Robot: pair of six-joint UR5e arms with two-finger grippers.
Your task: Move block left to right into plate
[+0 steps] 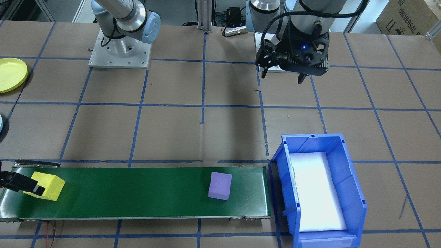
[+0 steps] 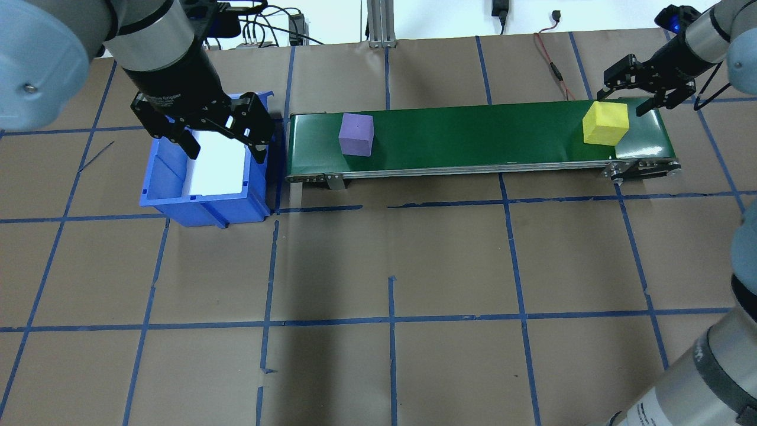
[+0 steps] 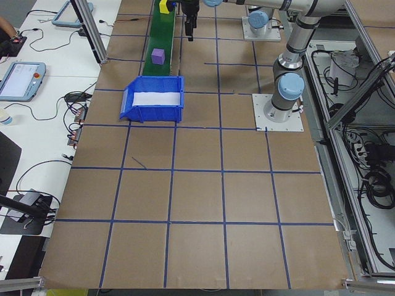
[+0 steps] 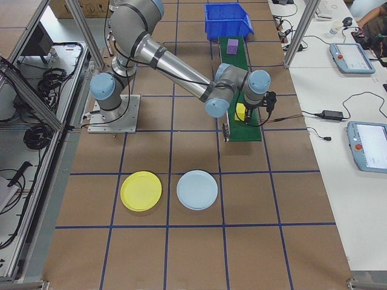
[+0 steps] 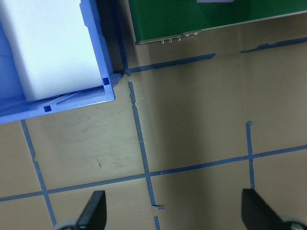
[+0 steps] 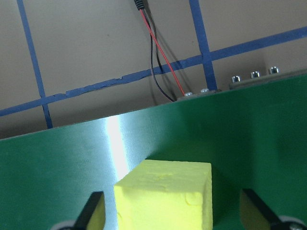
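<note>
A yellow block [image 2: 604, 123] sits at the right end of the green conveyor belt [image 2: 473, 133]. My right gripper [image 2: 622, 97] is open and straddles it. In the right wrist view the block [image 6: 168, 196] lies between the spread fingers [image 6: 91, 213], with a gap on each side. A purple block [image 2: 356, 134] rests near the belt's left end. My left gripper [image 2: 226, 152] hangs open and holds nothing above the bare table beside the blue bin [image 2: 201, 204]. The yellow plate [image 4: 141, 191] lies on the table far on my right, also seen as the plate [image 1: 10, 74].
A light-blue plate [image 4: 196, 190] lies beside the yellow one. The blue bin [image 1: 348, 179] holds a white foam pad and stands at the belt's left end. Red and black wires [image 6: 160, 62] run behind the belt. Blue tape lines grid the brown table.
</note>
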